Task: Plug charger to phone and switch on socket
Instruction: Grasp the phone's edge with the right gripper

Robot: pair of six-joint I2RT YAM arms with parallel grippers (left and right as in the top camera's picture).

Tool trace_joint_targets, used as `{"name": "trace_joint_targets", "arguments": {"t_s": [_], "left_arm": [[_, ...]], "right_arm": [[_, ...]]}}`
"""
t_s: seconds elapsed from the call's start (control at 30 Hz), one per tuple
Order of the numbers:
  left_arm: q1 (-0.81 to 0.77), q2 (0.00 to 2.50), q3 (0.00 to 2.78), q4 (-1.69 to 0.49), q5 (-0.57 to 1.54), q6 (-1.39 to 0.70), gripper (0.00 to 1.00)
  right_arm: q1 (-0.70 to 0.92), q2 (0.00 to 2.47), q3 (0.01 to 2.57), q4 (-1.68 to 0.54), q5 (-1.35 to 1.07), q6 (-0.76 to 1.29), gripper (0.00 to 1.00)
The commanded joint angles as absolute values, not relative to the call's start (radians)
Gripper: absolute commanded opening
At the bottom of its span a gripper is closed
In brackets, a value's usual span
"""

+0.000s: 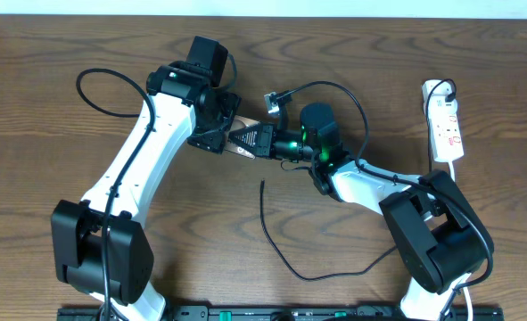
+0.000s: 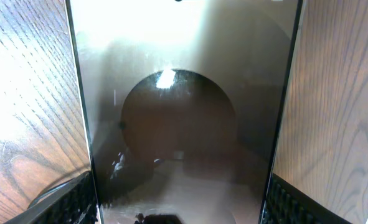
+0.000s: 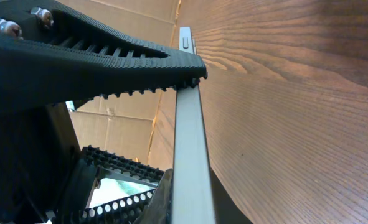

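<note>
Phone (image 2: 184, 124): glossy dark slab, round dark mark, slim silvery edge; mid-worktop, slightly toward far edge. Clamped across its width by left gripper (image 1: 230, 135); pinched between ribbed black fingers (image 3: 109, 62) of right gripper (image 1: 252, 141). Thin black charger (image 1: 265, 223) loose toward near edge.

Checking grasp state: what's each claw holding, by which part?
Left claw grips the phone across its two long edges. Right claw has the phone between its two fingertips, across its thickness; a firm hold cannot be told.

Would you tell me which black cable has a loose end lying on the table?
The long thin black charger cable between the arms; its tip lies free on the wood, while the thicker black cables are attached to the white arms.
</note>
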State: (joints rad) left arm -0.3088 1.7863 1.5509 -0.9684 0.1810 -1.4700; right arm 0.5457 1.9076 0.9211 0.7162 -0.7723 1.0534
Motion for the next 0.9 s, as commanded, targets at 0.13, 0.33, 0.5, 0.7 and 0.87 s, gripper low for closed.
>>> {"name": "trace_joint_targets", "arguments": {"t_s": [0.13,0.33,0.5,0.7,0.87], "left_arm": [[-0.307,1.758,1.575,-0.973,0.171,-1.479,0.64],[-0.307,1.758,1.575,-0.983,0.171,-1.471,0.8],[-0.307,1.758,1.575,-0.983,0.171,-1.468,0.89],[-0.305,1.758,1.575,-0.982,0.172,-1.428,0.9],[-0.282,1.758,1.575,-0.981,0.242,-1.377,0.91]], "right_arm": [[0.553,1.91,0.929,0.726,-0.791,1.024,0.04],[0.55,1.91,0.929,0.725,-0.791,1.024,0.01],[0.548,1.91,0.929,0.725,-0.791,1.024,0.01],[0.538,1.91,0.929,0.718,-0.791,1.022,0.01],[0.518,1.91,0.929,0.694,-0.791,1.013,0.01]]}}
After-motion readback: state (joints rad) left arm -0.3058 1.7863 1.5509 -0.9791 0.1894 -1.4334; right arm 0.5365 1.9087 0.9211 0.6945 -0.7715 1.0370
